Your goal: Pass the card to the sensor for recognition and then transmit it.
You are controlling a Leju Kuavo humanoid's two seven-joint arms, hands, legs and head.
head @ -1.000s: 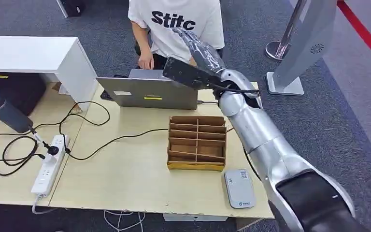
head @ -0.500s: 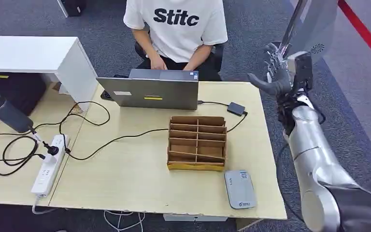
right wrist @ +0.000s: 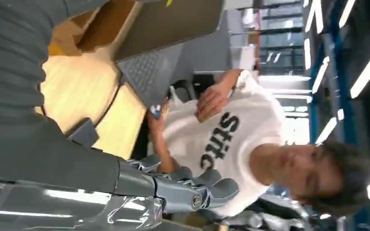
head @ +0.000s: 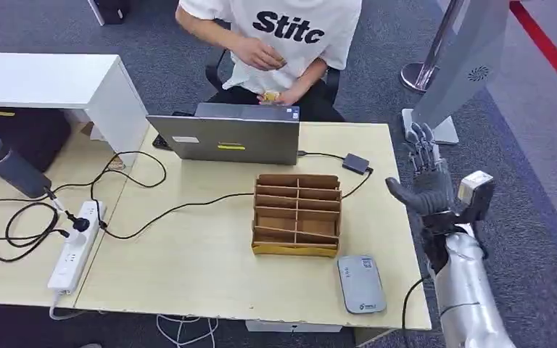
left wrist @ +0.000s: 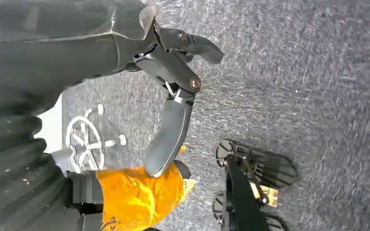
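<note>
My right hand (head: 425,180) hangs just off the table's right edge, level with the cardboard organizer (head: 296,214). Its fingers are spread and it holds nothing; the right wrist view shows the same empty right hand (right wrist: 173,188). The grey card sensor (head: 360,283) lies flat near the table's front edge, in front of the organizer. Across the table a person (head: 290,32) holds a small yellowish thing (head: 269,95) above the laptop; I cannot tell whether it is the card. My left hand (left wrist: 166,72) hangs over the carpet, fingers apart, with nothing in it.
An open grey laptop (head: 225,138) stands at the table's far side, with a small dark adapter (head: 355,163) on a cable beside it. A power strip (head: 72,246), cables and a dark flask (head: 7,167) lie to the left. A grey kiosk stand (head: 464,65) rises at the back right.
My right arm has drawn back from over the laptop near the person, swinging right and down to the table's right edge. The person has lifted one hand.
</note>
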